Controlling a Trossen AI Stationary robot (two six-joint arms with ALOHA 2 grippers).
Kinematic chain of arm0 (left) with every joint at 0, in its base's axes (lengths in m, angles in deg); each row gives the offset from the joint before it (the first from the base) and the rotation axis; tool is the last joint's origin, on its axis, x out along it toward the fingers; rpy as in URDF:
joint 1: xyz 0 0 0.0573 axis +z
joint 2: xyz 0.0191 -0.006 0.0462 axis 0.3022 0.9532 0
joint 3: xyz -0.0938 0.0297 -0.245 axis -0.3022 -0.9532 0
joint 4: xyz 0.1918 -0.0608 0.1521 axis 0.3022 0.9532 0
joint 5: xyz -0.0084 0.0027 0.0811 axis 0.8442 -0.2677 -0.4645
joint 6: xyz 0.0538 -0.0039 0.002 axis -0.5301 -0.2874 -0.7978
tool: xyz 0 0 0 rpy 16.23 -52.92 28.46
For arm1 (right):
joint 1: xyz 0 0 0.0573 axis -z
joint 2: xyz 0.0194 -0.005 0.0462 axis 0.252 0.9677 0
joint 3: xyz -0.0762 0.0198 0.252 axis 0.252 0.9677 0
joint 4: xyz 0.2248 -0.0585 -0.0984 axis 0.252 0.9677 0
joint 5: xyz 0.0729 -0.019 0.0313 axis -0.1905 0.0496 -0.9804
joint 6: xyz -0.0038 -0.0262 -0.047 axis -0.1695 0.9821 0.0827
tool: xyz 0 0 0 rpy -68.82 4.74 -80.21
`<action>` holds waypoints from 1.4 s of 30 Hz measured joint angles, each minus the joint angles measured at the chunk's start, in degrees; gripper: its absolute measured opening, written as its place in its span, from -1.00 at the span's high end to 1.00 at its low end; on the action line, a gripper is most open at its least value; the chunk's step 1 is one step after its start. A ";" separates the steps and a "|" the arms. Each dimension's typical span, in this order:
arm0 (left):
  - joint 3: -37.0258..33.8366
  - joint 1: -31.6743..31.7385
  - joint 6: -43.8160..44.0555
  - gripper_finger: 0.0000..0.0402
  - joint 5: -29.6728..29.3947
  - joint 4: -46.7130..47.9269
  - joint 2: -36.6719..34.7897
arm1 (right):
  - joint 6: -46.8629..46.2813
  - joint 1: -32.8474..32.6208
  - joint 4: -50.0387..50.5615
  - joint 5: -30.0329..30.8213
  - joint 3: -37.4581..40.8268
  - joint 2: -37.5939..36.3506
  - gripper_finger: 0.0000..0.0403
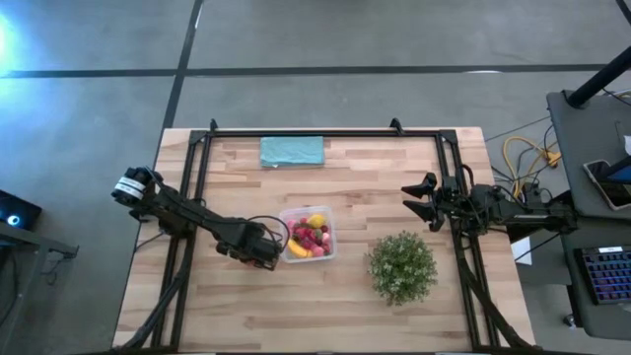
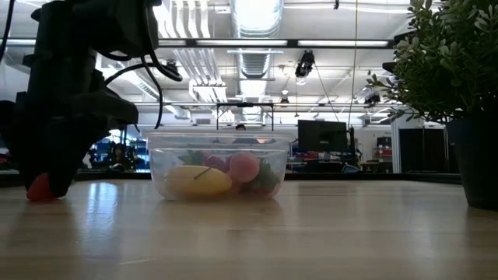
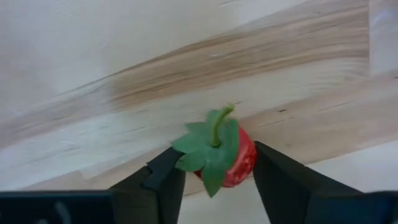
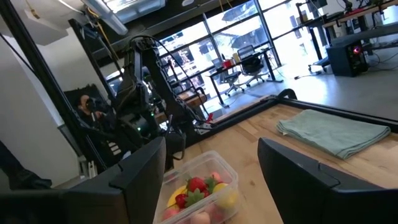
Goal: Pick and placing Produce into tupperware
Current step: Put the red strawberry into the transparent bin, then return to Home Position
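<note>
The tupperware (image 1: pixel 308 234) is a clear square container on the table's middle, holding red and pink strawberries, a yellow lemon (image 1: pixel 316 220) and a yellow banana (image 1: pixel 297 249); the low view shows it too (image 2: pixel 216 165). My left gripper (image 1: pixel 268 247) is just left of the tupperware, low over the table, shut on a red strawberry (image 3: pixel 233 158) with a green leafy cap. My right gripper (image 1: pixel 422 199) hovers open near the table's right side, touching nothing; its wrist view looks across at the tupperware (image 4: pixel 199 190). My left gripper pinches the strawberry by its red body (image 3: pixel 247 163), one finger on each side, just under the leafy cap. The fingers (image 3: pixel 283 183) come from above, pointing down. The stem points up toward the wrist. In the low view the strawberry (image 2: pixel 39 187) is at table height under the gripper.
A bushy green plant (image 1: pixel 402 266) in a dark pot stands right of the tupperware, toward the near edge. A flat teal cloth (image 1: pixel 292 151) lies at the far edge. Black frame rails (image 1: pixel 197 187) run along the table's left, right and far sides.
</note>
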 joint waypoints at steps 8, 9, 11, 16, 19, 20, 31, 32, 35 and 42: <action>3.88 0.00 -0.37 0.35 -4.62 0.59 -2.93 | 0.00 0.00 0.00 0.00 0.00 0.00 -0.22; 4.92 0.00 -0.39 0.34 -6.68 0.69 -3.78 | 0.00 0.00 0.00 0.00 0.00 0.00 -0.21; 7.23 0.00 -1.84 0.31 -12.87 0.48 -5.49 | 0.00 0.00 0.00 0.00 0.00 0.00 -0.21; 11.98 1.14 -13.40 0.30 -30.52 -3.61 -8.11 | 0.00 0.00 0.00 0.00 0.00 0.00 -0.23; 11.70 3.92 -24.32 0.31 -29.74 -13.08 -7.48 | 0.00 0.00 0.00 0.00 0.00 0.00 -0.24; 11.59 4.83 -27.85 0.31 -28.47 -16.43 -6.77 | 0.00 0.00 0.00 0.00 0.00 0.00 -0.24; 12.13 8.29 -35.10 -0.08 -25.01 -21.91 -1.91 | 0.00 0.00 0.01 0.00 0.00 0.00 -0.23; 12.13 8.28 -33.42 -0.15 -24.24 -21.90 -2.22 | 0.00 0.00 0.02 0.00 0.00 0.00 -0.23; 12.13 8.31 -31.28 -0.32 -20.79 -21.90 -3.91 | 0.00 0.00 0.02 0.00 0.00 0.00 -0.24; 12.13 8.15 -24.86 -0.45 -20.73 -24.78 -11.81 | 0.00 0.00 0.02 0.00 0.00 0.00 -0.21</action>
